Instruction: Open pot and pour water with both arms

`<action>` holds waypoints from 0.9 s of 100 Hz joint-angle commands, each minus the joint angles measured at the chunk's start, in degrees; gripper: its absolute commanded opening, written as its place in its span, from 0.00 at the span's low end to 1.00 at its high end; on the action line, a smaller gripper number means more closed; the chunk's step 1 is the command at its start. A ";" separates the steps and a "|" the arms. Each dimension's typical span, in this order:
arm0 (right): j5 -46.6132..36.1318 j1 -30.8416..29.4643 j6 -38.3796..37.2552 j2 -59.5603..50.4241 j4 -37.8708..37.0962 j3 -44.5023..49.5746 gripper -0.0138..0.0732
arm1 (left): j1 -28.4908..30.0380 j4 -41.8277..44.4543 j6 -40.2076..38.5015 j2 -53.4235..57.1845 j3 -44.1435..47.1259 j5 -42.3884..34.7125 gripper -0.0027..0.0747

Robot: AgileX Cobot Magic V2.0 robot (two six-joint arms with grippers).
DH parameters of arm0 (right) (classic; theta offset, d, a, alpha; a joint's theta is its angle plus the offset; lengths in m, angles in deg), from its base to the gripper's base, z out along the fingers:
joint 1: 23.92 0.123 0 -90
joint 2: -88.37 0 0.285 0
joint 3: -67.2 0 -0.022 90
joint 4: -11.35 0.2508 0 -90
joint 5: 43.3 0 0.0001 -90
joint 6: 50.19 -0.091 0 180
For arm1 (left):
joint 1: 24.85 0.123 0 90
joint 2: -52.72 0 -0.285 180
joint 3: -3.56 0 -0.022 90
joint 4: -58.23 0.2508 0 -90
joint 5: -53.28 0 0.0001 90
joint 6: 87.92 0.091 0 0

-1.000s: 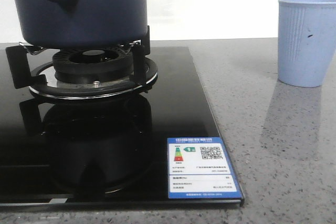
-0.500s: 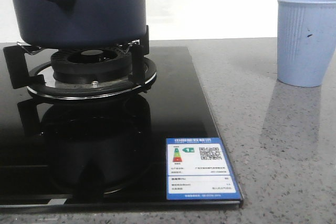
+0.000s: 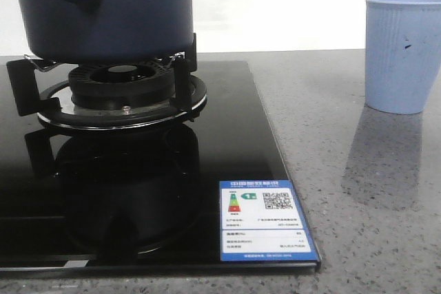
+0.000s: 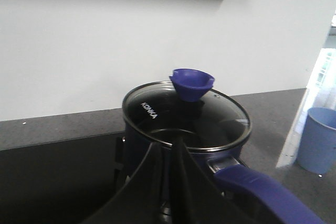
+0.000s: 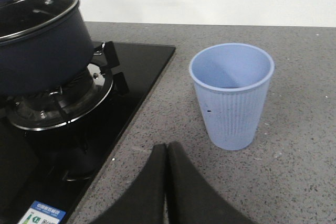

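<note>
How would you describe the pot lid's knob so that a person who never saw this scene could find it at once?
Start at the black glass stove on the grey counter; the dark navy pot sits on its burner. A glass lid with a metal rim covers the pot. On the lid stands the knob: bright blue and funnel-shaped, the only vivid blue piece on the lid itself, unlike the pale blue ribbed cup nearby.

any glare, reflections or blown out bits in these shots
Front view: the glossy black glass cooktop mirrors the burner ring, and the pale blue ribbed cup casts a soft reflection on the grey speckled counter. Left wrist view: the doorway at the right edge is blown out, and the dark navy pot's glass lid shows faint glints. Right wrist view: even light, no harsh glare.
</note>
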 commanded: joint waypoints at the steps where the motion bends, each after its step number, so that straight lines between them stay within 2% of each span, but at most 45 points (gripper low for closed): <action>1: -2.30 0.13 1.37 1.28 0.66 -2.70 0.12 | -3.18 -1.20 0.71 -2.24 -2.28 -3.33 0.02; 8: -1.46 0.13 1.37 1.39 0.76 -3.24 0.20 | -5.03 -1.20 0.71 -3.25 -2.28 -3.70 0.03; 14: -0.79 0.13 1.37 1.39 0.84 -3.78 0.33 | -6.30 -1.20 0.81 -4.25 -2.28 -4.29 0.07; 19: -0.66 0.13 1.37 1.39 1.27 -3.88 0.45 | -7.26 -1.20 0.81 -4.89 -2.28 -5.09 0.15; 25: -0.54 0.13 1.37 1.39 1.41 -3.88 0.59 | -8.21 -1.20 0.81 -5.66 -2.28 -6.10 0.29; 30: -0.54 0.13 1.37 1.39 1.52 -3.88 0.65 | -8.98 -1.20 0.81 -6.28 -2.28 -7.17 0.41; 36: -0.54 0.13 1.37 1.39 1.52 -3.88 0.66 | -9.81 -1.47 0.81 -7.14 -2.28 -8.34 0.55; 41: -0.46 0.13 1.37 1.39 1.52 -3.88 0.65 | -10.40 -1.78 0.81 -7.78 -2.28 -9.37 0.62; 72: 0.05 0.13 1.37 1.39 2.16 -3.88 0.65 | -15.36 -2.05 1.62 -16.38 -2.28 -19.16 0.59; 90: 0.49 0.13 1.37 1.39 2.16 -3.88 0.65 | -19.05 -1.84 2.48 -23.25 -2.41 -26.56 0.75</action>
